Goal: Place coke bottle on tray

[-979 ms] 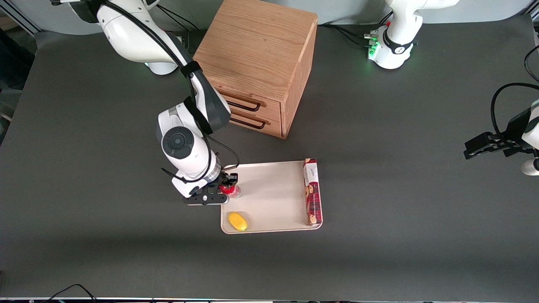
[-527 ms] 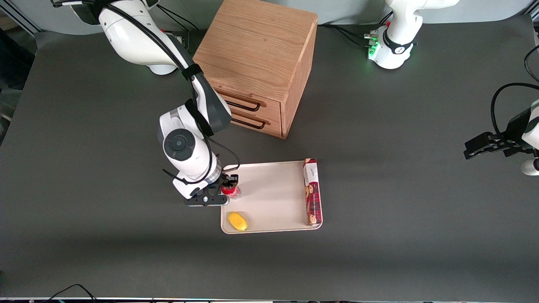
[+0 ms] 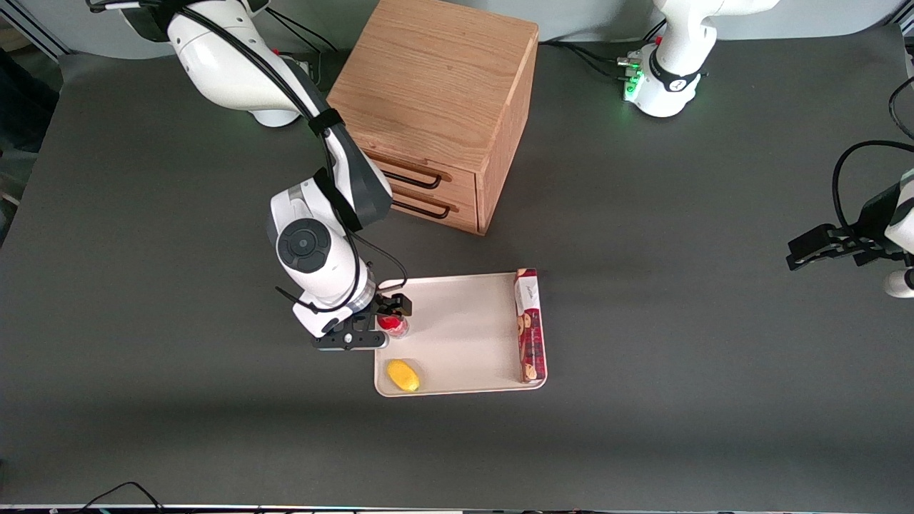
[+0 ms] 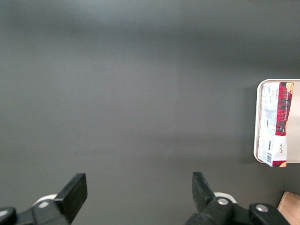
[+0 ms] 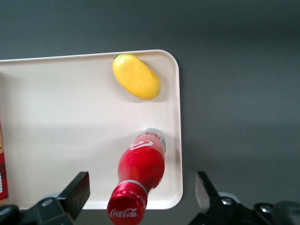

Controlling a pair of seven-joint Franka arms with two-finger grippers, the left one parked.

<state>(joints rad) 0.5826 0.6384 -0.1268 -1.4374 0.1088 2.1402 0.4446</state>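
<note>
The right arm bends down so its gripper [image 3: 392, 314] hangs straight over the coke bottle [image 5: 140, 173], fingers spread wide on each side and touching nothing. The bottle stands on the cream tray [image 3: 464, 335], near the rim, beside a lemon [image 5: 136, 77]. The dark grey worktop [image 3: 678, 321] also carries a wooden drawer cabinet [image 3: 443, 107]; a red biscuit box [image 3: 529, 325] lies along the tray's edge nearest the parked arm.

In the front view, the gripper [image 3: 391, 315] and the arm's wrist cover most of the coke bottle [image 3: 393, 325]; only a bit of red and its silvery base peek out. In the right wrist view, the picture's edge cuts off the bottle's cap and the tray [image 5: 56, 122]. The biscuit box [image 5: 2, 173] is only a red sliver there.
</note>
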